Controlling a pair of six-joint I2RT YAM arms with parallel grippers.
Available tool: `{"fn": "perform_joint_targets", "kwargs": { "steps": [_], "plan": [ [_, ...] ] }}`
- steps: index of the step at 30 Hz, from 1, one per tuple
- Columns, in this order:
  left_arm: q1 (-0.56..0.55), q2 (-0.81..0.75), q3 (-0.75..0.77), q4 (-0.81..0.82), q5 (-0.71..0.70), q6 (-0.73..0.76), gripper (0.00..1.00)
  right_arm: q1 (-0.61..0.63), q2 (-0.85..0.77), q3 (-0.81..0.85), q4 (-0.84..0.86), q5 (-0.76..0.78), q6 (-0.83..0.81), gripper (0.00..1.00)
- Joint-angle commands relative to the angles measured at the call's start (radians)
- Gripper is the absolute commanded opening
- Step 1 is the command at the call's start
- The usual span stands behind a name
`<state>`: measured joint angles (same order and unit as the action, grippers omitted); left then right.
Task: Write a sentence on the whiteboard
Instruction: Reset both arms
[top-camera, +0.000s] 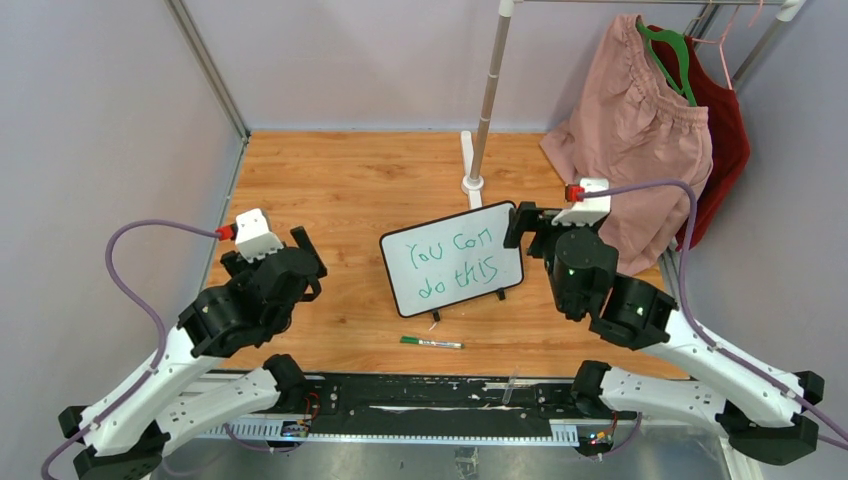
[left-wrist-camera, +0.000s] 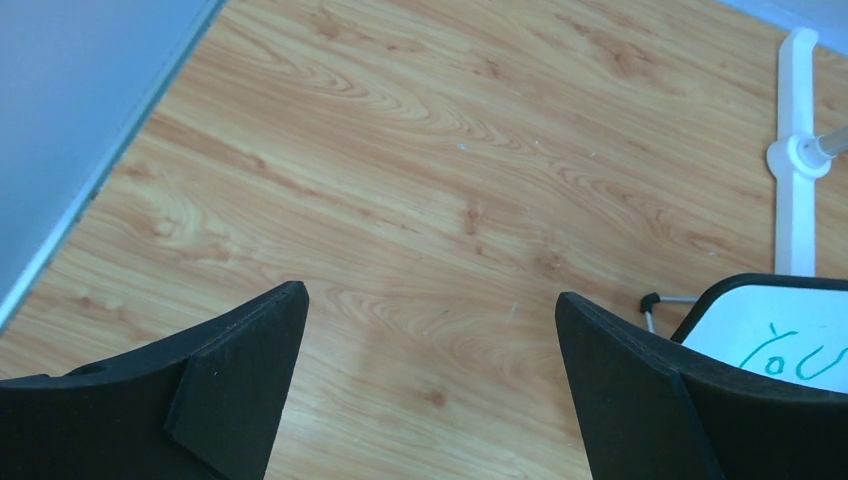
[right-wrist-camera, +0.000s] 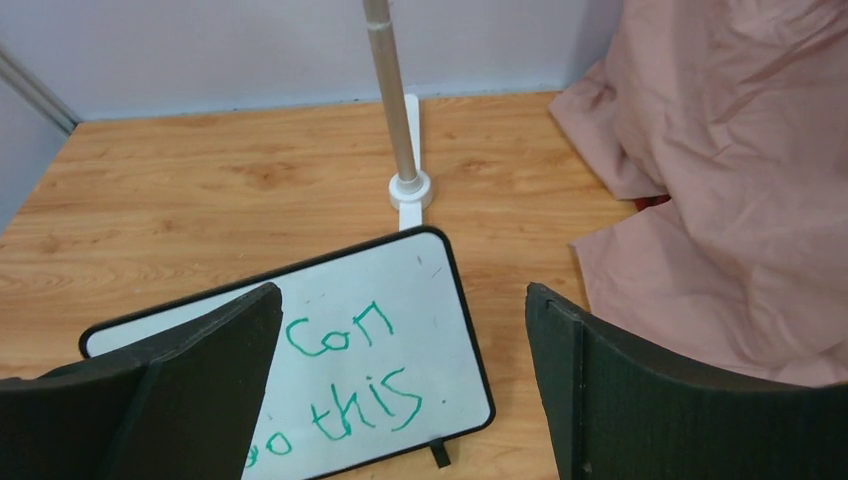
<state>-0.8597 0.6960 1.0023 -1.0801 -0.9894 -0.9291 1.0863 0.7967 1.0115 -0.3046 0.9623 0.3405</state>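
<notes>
Whiteboard (top-camera: 405, 285) stands mid-table, sentence (top-camera: 452, 262) written; marker (top-camera: 432, 343) lies nearer. Left gripper (left-wrist-camera: 430, 300) and right gripper (right-wrist-camera: 400, 310) wide open, empty. Risk: right gripper hangs just beside board's right edge; a clumsy retreat could tip it or smear ink.

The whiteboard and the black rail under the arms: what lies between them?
A green marker lies flat between the whiteboard and the rail; only the top view shows it.

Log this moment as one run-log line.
whiteboard: propped on table | sentence: green "You can do this" written | marker: lying on table | left gripper: open, empty | right gripper: open, empty
</notes>
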Motion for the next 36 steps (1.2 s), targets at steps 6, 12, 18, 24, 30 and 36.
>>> {"fn": "perform_joint_targets", "kwargs": {
  "steps": [6,12,18,24,30,36],
  "plan": [
    [-0.004,-0.198,-0.086,0.243,-0.013,0.252,1.0,-0.182,0.151,0.105,-0.02,-0.165,-0.136,0.97],
    [-0.004,-0.326,-0.156,0.622,0.092,0.6,1.0,-0.384,0.229,0.227,-0.132,-0.332,-0.032,0.96],
    [-0.004,-0.008,0.26,0.495,0.143,0.717,1.0,-0.43,0.272,0.437,-0.18,-0.307,-0.05,0.96],
    [-0.004,0.136,0.51,0.519,0.226,0.77,1.0,-0.43,0.187,0.522,-0.016,-0.318,-0.204,0.96],
    [-0.004,0.141,0.583,0.641,0.292,0.87,1.0,-0.372,0.109,0.637,0.047,-0.315,-0.427,0.91],
    [-0.003,0.249,0.738,0.524,0.213,0.921,1.0,-0.28,0.118,0.69,0.17,-0.203,-0.639,0.87]
  ]
}}
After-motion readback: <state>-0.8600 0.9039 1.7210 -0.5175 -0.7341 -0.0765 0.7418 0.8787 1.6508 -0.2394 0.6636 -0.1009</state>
